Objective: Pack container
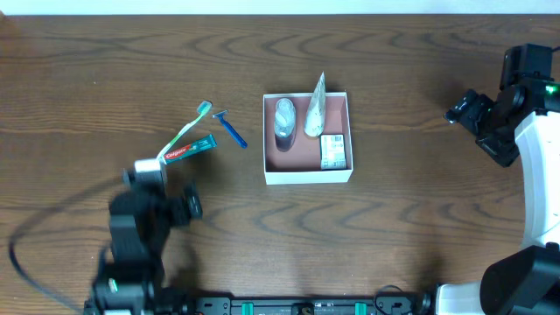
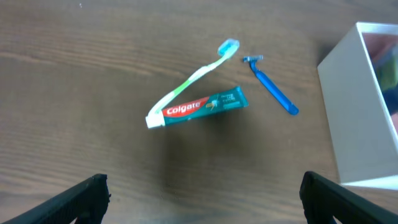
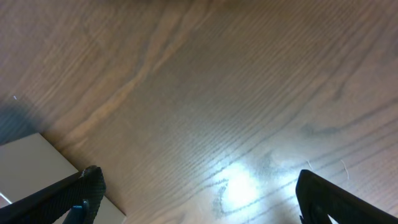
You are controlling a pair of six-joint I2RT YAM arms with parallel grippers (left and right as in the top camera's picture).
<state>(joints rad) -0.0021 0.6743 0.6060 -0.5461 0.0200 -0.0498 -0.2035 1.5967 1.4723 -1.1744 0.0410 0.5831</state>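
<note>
The container [image 1: 307, 173], a small white-walled square box with a pinkish-brown inside, sits mid-table and holds a clear bottle [image 1: 285, 120], a silver pouch [image 1: 316, 108] and a small packet [image 1: 332, 150]. Its white wall shows in the left wrist view [image 2: 354, 118]. Left of it lie a green toothbrush [image 1: 186, 131] [image 2: 189, 82], a Colgate toothpaste tube [image 1: 187, 150] [image 2: 199, 107] and a blue razor [image 1: 231, 129] [image 2: 272, 92]. My left gripper [image 2: 202, 199] is open and empty, just short of the toothpaste. My right gripper [image 3: 199, 199] is open and empty, far right of the container.
Dark wood table [image 1: 402, 219]. A black cable [image 1: 44, 227] loops at the front left beside the left arm. A pale box corner [image 3: 31, 168] shows at the left of the right wrist view.
</note>
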